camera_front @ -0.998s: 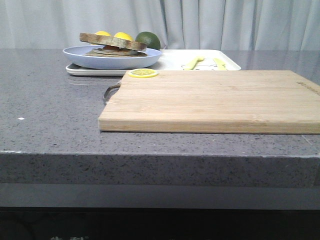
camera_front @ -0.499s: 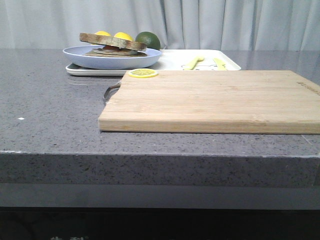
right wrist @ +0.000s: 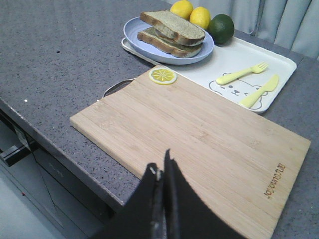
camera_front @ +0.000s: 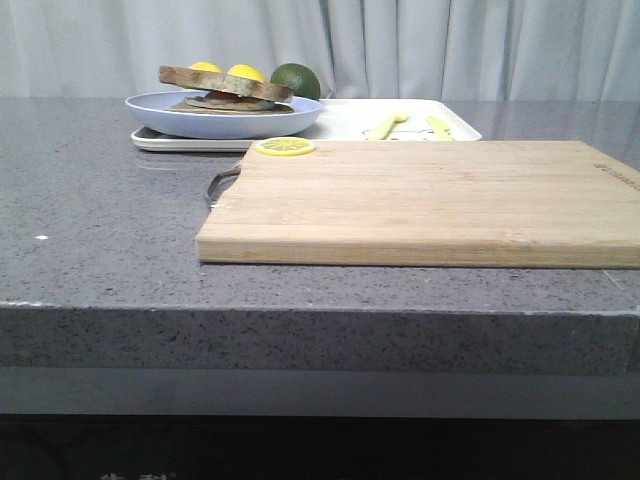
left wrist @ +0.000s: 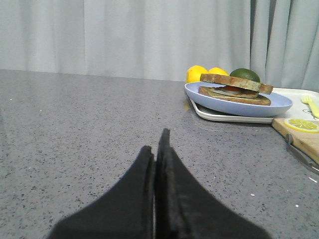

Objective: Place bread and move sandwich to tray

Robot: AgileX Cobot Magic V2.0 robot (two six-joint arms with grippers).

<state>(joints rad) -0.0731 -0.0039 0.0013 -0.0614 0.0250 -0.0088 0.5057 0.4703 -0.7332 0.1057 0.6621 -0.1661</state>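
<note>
A brown-crusted sandwich [right wrist: 172, 33] of two bread slices with a white-and-orange filling between them sits on a round pale blue plate [right wrist: 135, 30], and that plate rests on the left end of a flat white rectangular tray [right wrist: 279, 67] with a low rim and rounded corners. The thick top slice of bread [camera_front: 225, 82] lies slightly tilted over the lower layers. Behind the plate stand two yellow lemons [right wrist: 192, 13] and a dark green lime [right wrist: 221, 28], close together. On the bare part of the tray, printed with a bear's face, lie a pale yellow plastic fork [right wrist: 241, 73] and a matching knife [right wrist: 259, 90], side by side but apart. In front of the tray is a light wooden cutting board [right wrist: 199, 139] with a metal handle at its left edge (a yellow lemon slice [right wrist: 162, 75] sits on its far left corner). All of this rests on a grey speckled stone counter [camera_front: 100, 230]. The left gripper [left wrist: 158, 149] hangs over bare counter well to the left of the plate, its black fingers pressed together with nothing between them. The right gripper [right wrist: 163, 172] hangs above the near edge of the board, fingers likewise closed and holding nothing.
</note>
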